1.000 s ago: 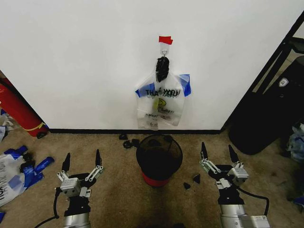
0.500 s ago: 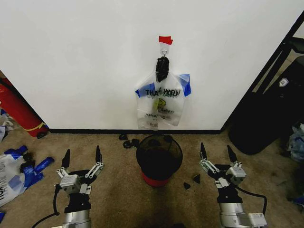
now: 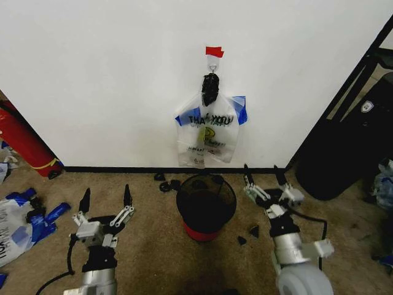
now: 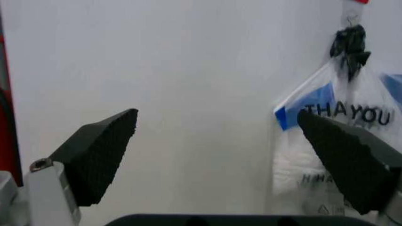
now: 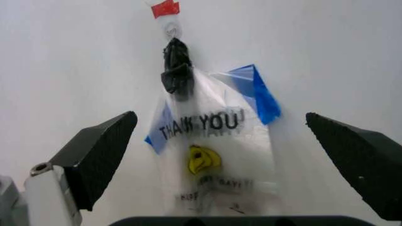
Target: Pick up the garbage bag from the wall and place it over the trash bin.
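Near left: my left gripper (image 3: 105, 203), fingers apart, high over carpet. Near right: my right gripper (image 3: 265, 178), fingers apart, beside the trash bin (image 3: 206, 206). Far: garbage bag (image 3: 209, 135) on wall (image 3: 110, 80) hook. Risk: thin plastic tearing there, I judge.

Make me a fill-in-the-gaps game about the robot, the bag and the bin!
1. The bag hangs on the ____, from a hook under red tape.
2. The black mesh bin has a ____ base.
3. The right pincer is ____, beside the bin.
4. The left pincer holds ____.

Missing words: wall; red; open; nothing
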Controlling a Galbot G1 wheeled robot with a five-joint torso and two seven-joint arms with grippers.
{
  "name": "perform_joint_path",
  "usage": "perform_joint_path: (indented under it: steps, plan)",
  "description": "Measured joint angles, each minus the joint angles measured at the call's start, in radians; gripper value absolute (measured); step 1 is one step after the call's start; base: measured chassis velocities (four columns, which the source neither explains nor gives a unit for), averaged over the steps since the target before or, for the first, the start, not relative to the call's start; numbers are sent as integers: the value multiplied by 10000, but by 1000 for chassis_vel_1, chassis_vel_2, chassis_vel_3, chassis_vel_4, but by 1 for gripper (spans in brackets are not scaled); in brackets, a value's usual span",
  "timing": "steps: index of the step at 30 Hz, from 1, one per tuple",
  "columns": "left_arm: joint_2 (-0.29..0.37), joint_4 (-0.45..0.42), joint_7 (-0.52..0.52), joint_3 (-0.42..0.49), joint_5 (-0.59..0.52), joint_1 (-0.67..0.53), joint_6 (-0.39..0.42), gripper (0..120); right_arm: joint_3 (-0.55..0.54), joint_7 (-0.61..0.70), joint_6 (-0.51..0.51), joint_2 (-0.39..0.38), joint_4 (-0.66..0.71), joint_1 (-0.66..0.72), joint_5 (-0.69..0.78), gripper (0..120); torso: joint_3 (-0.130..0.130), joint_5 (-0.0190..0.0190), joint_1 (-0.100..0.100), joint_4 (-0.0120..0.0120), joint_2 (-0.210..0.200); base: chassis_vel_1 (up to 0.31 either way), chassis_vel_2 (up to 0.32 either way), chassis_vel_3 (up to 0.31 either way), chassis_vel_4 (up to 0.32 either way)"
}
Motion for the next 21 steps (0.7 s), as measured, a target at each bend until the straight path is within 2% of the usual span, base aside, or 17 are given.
perform_joint_path:
  steps: [6, 9, 10, 15, 21]
  plan:
    - [-2, 16, 21, -26, -91, 134, -29, 100, -478, -42, -855, -466, -708, 1314, 1580, 100, 1, 1, 0, 17, 0, 0, 0, 0, 0]
    - [-82, -98, 33, -63, 23, 255, -76, 100, -1001, 27, -1539, -674, -1534, 2946, 3108, 100, 1, 1, 0, 12, 0, 0, 0, 0, 0]
    - [-82, -98, 33, -63, 23, 255, -76, 100, -1001, 27, -1539, -674, -1534, 2946, 3108, 100, 1, 1, 0, 12, 0, 0, 0, 0, 0]
    - [-214, -128, 35, -106, 186, 398, -96, 100, -1749, 228, -2038, -576, -2777, 5021, 4659, 100, 2, 0, 0, 13, 0, 0, 0, 0, 0]
    - [-343, -78, 36, -110, 322, 455, -117, 100, -2277, 335, -2182, -174, -3993, 6522, 5196, 100, 2, 0, 0, 10, 0, 0, 0, 0, 0]
